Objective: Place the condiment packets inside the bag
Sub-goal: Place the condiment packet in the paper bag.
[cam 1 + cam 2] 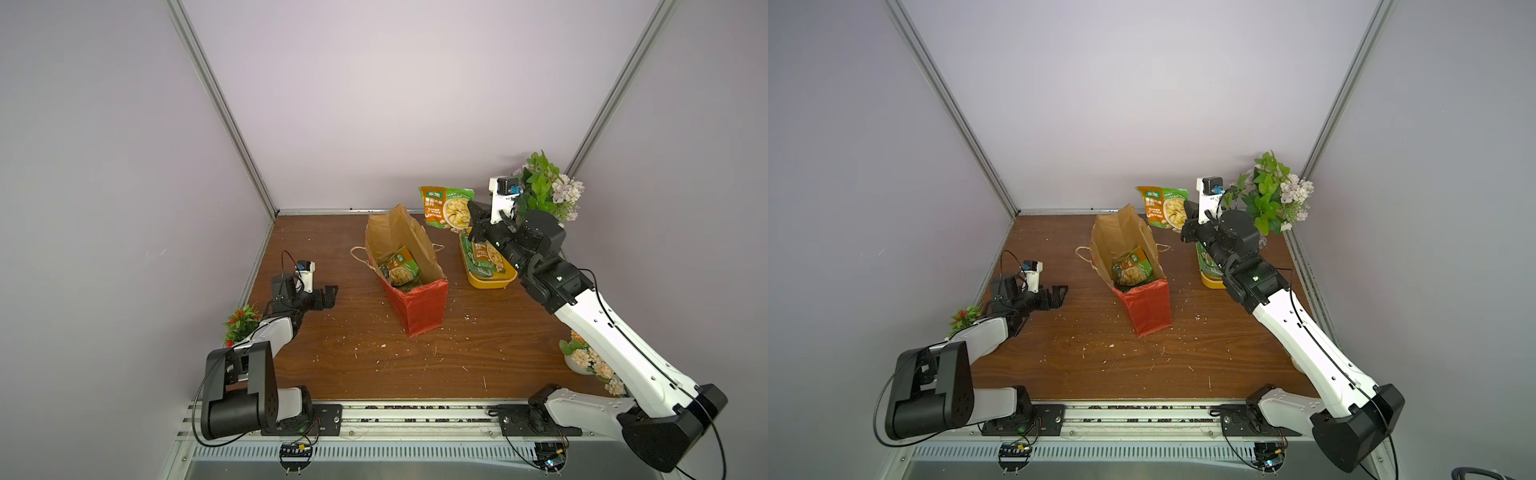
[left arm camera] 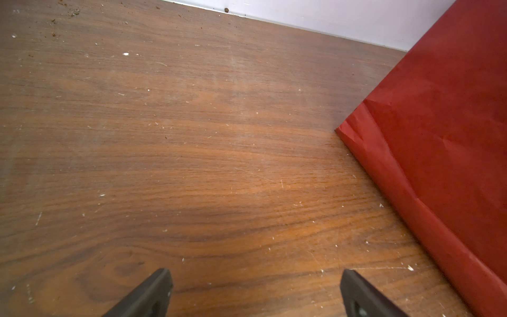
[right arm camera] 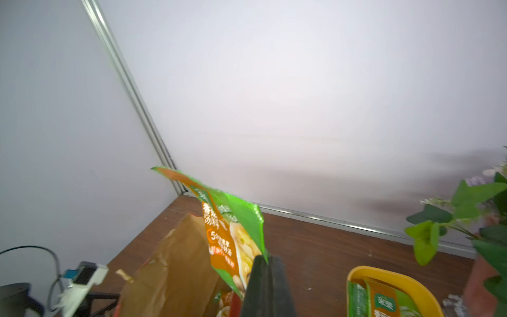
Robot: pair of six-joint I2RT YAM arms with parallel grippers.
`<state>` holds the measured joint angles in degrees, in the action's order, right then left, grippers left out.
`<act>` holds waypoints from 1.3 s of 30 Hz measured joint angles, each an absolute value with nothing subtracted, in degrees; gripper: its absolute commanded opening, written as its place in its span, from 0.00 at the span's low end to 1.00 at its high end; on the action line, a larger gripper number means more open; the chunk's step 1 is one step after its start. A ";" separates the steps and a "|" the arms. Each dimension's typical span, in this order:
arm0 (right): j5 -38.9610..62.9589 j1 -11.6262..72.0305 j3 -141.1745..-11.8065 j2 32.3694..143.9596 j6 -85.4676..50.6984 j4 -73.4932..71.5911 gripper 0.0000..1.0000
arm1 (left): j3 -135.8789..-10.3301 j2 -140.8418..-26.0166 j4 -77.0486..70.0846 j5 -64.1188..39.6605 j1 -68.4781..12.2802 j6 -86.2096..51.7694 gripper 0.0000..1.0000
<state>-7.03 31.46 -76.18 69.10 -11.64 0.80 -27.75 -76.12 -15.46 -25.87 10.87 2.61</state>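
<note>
Yellow tub [image 1: 490, 284] stands just beside the bag [image 1: 422, 307], plant [image 1: 544, 187] behind.

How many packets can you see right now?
4 for sure: held packet in the shut right end effector, bagged packet inside the bag, two tub packets in the tub. More may hide under those or behind the right arm.

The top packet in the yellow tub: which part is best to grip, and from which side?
Probably an exposed edge, from above. The top packet lies low among others inside the yellow tub, whose rim would block a sideways approach; its thin, flat edge suits a pinch.
</note>
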 measured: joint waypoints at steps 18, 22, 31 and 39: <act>-5.26 42.33 -78.22 78.15 -19.75 1.08 0.00 | -27.73 -74.76 -15.46 -26.39 10.87 2.63 0.99; -6.50 42.85 -78.22 78.54 -20.25 1.04 0.00 | -27.73 -74.76 -15.46 -26.41 10.87 2.63 0.99; -9.23 43.13 -75.92 77.38 -21.37 0.62 0.53 | -27.73 -74.76 -15.46 -26.41 10.87 2.63 0.99; -15.68 42.52 -76.42 74.08 -18.22 3.22 0.67 | -27.73 -74.76 -15.46 -26.50 10.87 2.63 0.99</act>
<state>-15.68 42.52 -76.42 74.08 -18.22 3.22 -27.73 -74.76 -15.46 -26.50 10.87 2.63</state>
